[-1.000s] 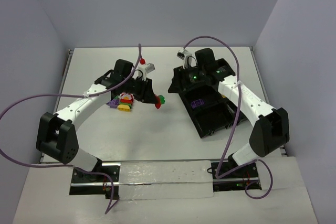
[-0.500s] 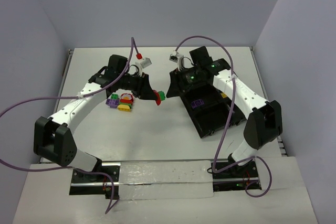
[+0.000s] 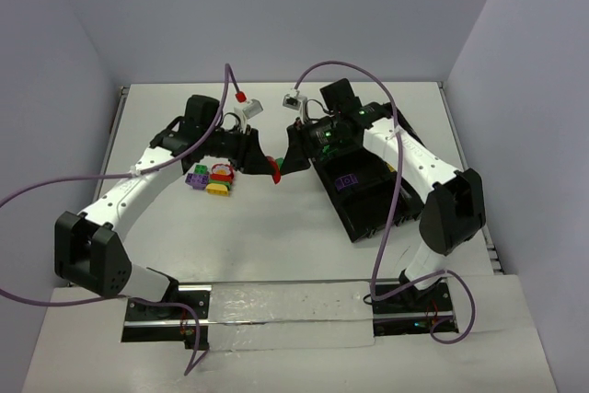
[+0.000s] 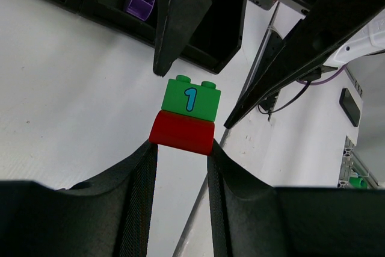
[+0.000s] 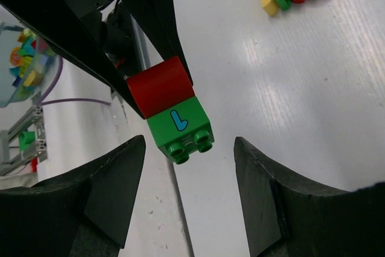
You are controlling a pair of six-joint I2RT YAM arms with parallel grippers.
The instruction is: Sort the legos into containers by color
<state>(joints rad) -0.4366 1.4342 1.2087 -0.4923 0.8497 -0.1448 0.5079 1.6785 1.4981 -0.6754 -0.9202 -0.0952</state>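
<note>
Black plastic divided tray (image 3: 373, 200) sits right of centre. The right gripper (image 5: 187, 148) has swung off it to meet the left gripper (image 4: 180, 147), and its empty jaws stand open either side of a green studded brick (image 4: 191, 99) marked "1". That brick caps a red brick (image 4: 182, 132), which the left gripper pinches above the table. Pulling the two apart looks next.

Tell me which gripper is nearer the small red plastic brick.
Left. The left gripper clamps the small red plastic brick between its fingers; the right gripper, open, flanks the green studded brick stacked on it without touching.
</note>
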